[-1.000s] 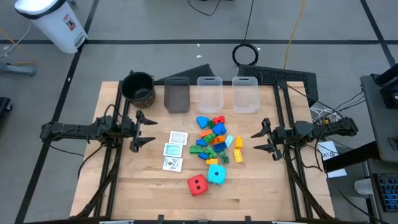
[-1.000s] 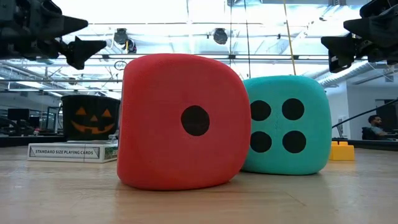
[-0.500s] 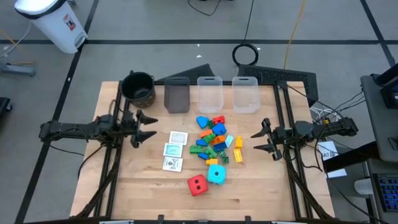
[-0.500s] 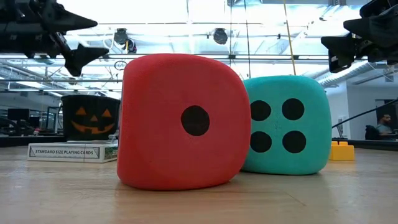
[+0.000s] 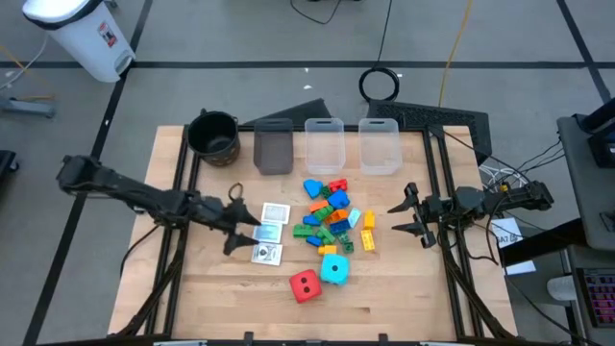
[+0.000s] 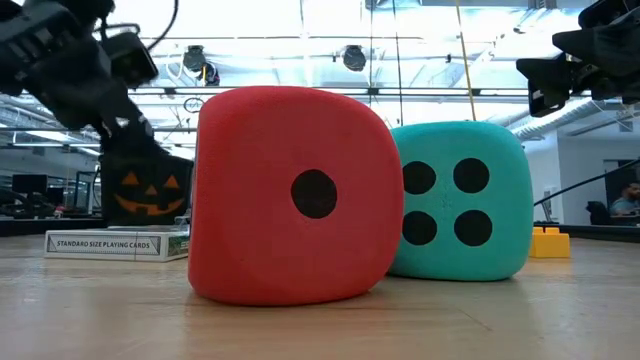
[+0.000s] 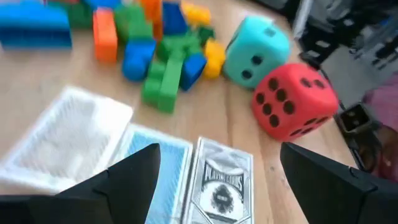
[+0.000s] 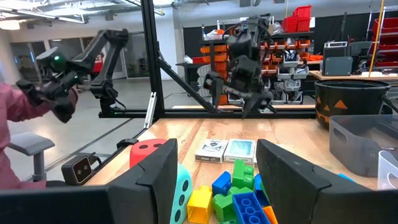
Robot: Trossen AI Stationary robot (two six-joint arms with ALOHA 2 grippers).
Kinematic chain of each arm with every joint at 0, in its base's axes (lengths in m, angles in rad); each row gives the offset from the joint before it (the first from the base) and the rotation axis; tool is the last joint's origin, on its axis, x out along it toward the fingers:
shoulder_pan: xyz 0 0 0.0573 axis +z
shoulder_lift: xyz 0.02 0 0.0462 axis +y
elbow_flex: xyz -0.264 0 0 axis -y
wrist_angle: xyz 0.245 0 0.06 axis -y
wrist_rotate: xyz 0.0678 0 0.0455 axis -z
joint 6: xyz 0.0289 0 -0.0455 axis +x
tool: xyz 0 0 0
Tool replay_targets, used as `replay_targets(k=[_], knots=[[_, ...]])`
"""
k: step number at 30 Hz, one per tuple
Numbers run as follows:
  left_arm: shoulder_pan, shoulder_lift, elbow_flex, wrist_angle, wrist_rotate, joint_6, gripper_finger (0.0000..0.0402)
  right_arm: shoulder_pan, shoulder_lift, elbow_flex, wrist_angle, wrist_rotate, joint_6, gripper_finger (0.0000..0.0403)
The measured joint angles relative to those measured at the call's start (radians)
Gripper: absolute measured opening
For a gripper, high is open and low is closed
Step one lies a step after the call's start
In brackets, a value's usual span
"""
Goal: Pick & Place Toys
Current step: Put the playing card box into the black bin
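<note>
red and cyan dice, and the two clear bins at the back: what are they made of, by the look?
Large red dotted cube and large cyan dotted cube: probably soft foam, going by the matte, faintly grainy skin, bulging faces and well-rounded corners. The two clear rectangular bins: likely thin translucent plastic, since the wood shows through the frosted walls.

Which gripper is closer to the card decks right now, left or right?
Left. The left gripper hovers open at the edge of the card decks. The right gripper waits open beyond the brick pile, on the far side from the decks.
</note>
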Motion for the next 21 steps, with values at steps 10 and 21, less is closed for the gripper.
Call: replay_targets(k=[10, 21], knots=[[-0.036, 0.334, 0.055, 0.057, -0.088, -0.064, 0.0337, 0.000, 0.000, 0.000, 0.000, 0.000, 0.000, 0.0187], [-0.090, 0.575, 0.193, 0.184, 0.054, -0.097, 0.0337, 0.000, 0.000, 0.000, 0.000, 0.000, 0.000, 0.0187]])
